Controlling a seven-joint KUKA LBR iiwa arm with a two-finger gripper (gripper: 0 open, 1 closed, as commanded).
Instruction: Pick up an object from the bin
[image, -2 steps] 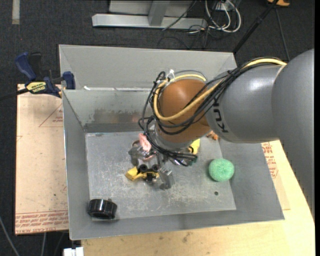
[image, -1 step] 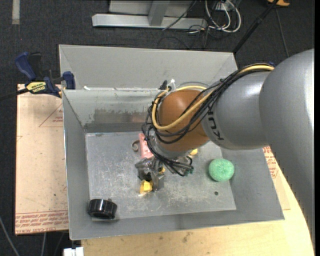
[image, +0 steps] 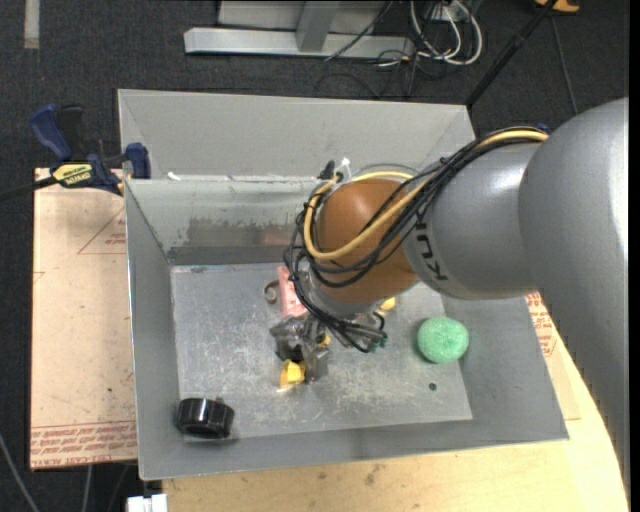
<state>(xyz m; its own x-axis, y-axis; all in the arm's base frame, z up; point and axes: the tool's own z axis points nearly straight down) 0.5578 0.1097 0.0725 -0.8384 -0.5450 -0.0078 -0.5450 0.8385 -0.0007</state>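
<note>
**Robot arm leaning low into a grey bin, over a small yellow piece**

A large silver-grey robot arm (image: 520, 220) is reaching from the right into a grey metal bin (image: 150, 300) with sloping walls. A rounded orange-brown wrist cover (image: 360, 235), wrapped in yellow and black cables, is hiding much of the bin's middle. Below it, the jaws are hanging close to the scratched floor and pointing straight down, just above a small yellow piece (image: 292, 373) lying near the middle of the floor, a little toward the front. Whether the jaws are wide or narrow cannot be told, because the tool's own dark parts are crowding that spot.

A pale pink object (image: 287, 292) is peeking out just behind the wrist. A fuzzy green ball (image: 442, 340) is resting well apart to the right, and a black round cap (image: 204, 417) is lying in the lower left corner.

The yellow piece is probably the thing being picked, being nearest. The upright, low pose is likely suiting a straight-down grasp on something small and flat, and the loose spacing is leaving the tool room to close without nudging neighbours.
</note>
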